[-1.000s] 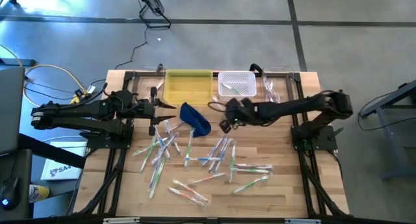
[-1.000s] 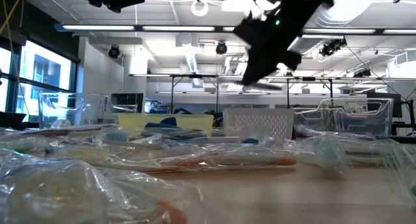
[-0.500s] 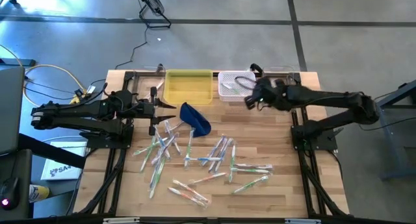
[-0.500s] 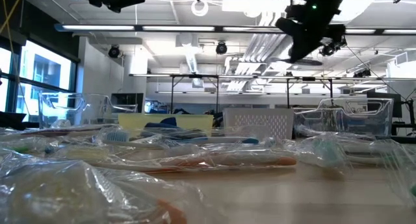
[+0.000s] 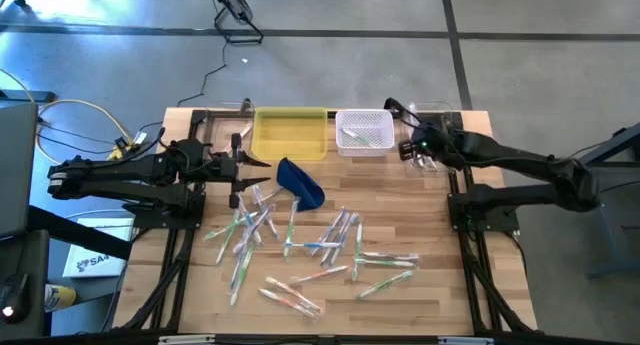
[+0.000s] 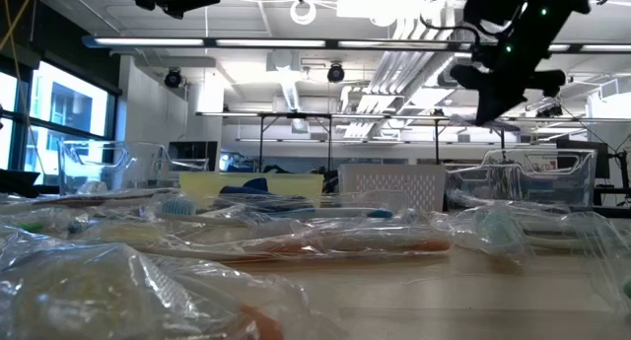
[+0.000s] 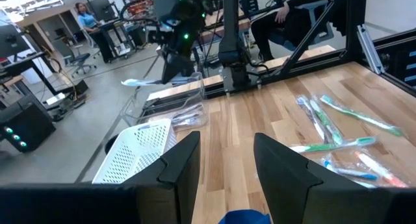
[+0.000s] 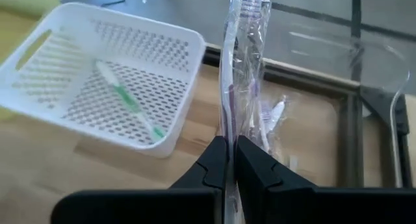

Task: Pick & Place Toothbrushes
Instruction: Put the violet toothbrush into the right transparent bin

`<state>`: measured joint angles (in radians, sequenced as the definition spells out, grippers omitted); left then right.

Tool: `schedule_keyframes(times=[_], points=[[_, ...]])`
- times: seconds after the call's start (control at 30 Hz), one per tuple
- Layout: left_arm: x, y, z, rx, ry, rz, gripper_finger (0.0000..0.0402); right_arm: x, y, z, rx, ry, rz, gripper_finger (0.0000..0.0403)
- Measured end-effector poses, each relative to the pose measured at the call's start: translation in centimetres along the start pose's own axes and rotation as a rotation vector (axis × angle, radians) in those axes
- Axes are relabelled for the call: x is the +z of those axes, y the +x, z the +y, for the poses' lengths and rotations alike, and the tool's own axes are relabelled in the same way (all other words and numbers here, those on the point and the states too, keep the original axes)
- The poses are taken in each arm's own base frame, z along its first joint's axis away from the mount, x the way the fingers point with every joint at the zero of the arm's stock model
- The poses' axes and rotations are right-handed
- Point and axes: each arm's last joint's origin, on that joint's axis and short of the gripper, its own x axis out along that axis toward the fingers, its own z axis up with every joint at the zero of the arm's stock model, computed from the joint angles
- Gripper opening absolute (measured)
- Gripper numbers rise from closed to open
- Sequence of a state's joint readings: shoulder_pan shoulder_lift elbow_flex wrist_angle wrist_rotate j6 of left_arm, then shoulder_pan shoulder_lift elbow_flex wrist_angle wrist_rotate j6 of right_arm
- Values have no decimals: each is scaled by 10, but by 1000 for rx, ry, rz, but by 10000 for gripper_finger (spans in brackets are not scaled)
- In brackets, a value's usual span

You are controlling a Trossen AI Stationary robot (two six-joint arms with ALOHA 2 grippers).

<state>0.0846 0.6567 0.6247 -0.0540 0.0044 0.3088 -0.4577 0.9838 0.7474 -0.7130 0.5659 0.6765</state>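
One wrapped toothbrush (image 8: 242,62), clenched in the right gripper (image 8: 229,160) jaws, has travelled from the scattered pile past the white basket (image 5: 363,131) toward the clear bin (image 8: 364,74), while the left gripper (image 7: 224,162) waits with released jaws.

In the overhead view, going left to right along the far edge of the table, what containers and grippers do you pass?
Left gripper, open → yellow tray → white basket holding a green toothbrush → right gripper, shut on a wrapped toothbrush → clear bin.
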Motion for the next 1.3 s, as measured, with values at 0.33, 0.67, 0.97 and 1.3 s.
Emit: schedule_keyframes(times=[0.33,0.67,0.97,1.3], points=[[-1,0,2,53,0,17,139,-8,29,-19,-74,97,46,9],[-1,0,2,56,0,19,139,-9,39,-24,-111,108,98,9],[-1,0,2,56,0,19,139,-12,48,-23,-123,105,152,13],[-1,0,2,56,0,19,139,-16,55,-21,-141,93,202,27]])
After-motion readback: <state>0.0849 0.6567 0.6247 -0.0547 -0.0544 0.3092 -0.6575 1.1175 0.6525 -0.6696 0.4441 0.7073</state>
